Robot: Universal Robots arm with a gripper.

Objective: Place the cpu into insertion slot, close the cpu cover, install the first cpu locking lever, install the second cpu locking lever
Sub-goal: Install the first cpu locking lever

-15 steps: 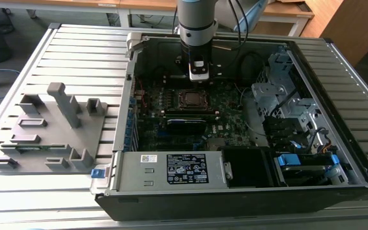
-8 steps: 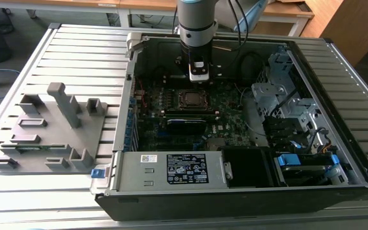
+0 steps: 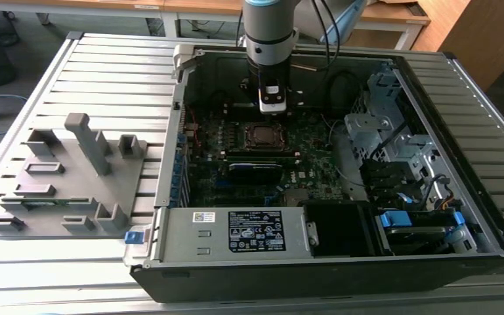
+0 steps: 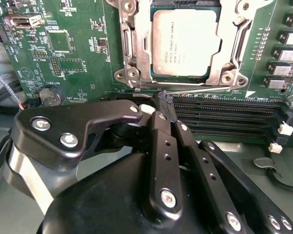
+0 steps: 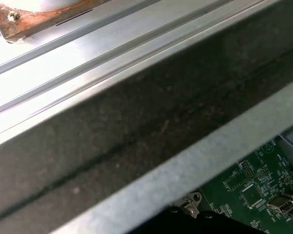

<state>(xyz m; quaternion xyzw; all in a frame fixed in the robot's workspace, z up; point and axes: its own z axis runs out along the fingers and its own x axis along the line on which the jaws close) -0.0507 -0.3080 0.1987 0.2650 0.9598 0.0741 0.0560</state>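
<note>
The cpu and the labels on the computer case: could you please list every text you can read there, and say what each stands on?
Nothing can be quoted with confidence.
cpu top, second wrist view: several printed lines, too small to read.
black label on the grey metal box, exterior view: too small to read.
white sticker beside that label: too small to read.
motherboard white markings, second wrist view: too small to read.

Arm (image 3: 268,26): straight up and down, at the far side in the exterior view.
Wrist (image 3: 268,58): points down.
Gripper (image 3: 272,109): hangs low, tip down.
Fingers (image 4: 158,141): two black ones, tips pressed together in the second wrist view.
</note>
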